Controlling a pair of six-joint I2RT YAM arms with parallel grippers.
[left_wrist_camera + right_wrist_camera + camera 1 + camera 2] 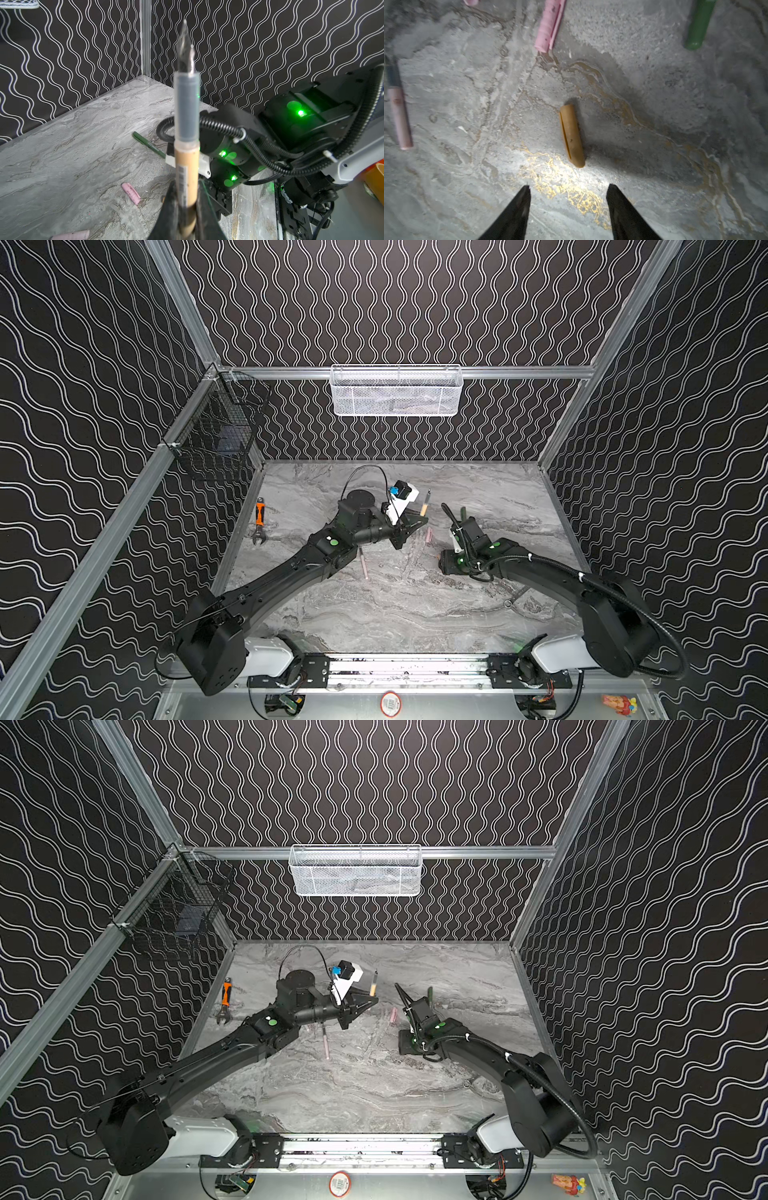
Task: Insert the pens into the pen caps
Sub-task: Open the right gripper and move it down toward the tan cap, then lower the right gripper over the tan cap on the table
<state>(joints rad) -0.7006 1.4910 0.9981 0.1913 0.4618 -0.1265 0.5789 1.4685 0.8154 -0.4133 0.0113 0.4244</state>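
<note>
Left gripper [185, 199] is clamped on the gold-tan pen [187, 172], tip up, and the right gripper [568, 187] hangs open over the gold-tan cap [572, 136] on the table [654, 104], with the pink cap [549, 25] and capped green pen [699, 22] lying loose nearby, so I'd say only the green pen's capped so far.

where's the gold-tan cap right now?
In the right wrist view the gold-tan cap lies on the table, untouched, just ahead of the open right gripper, with a pink cap beyond it.
</note>
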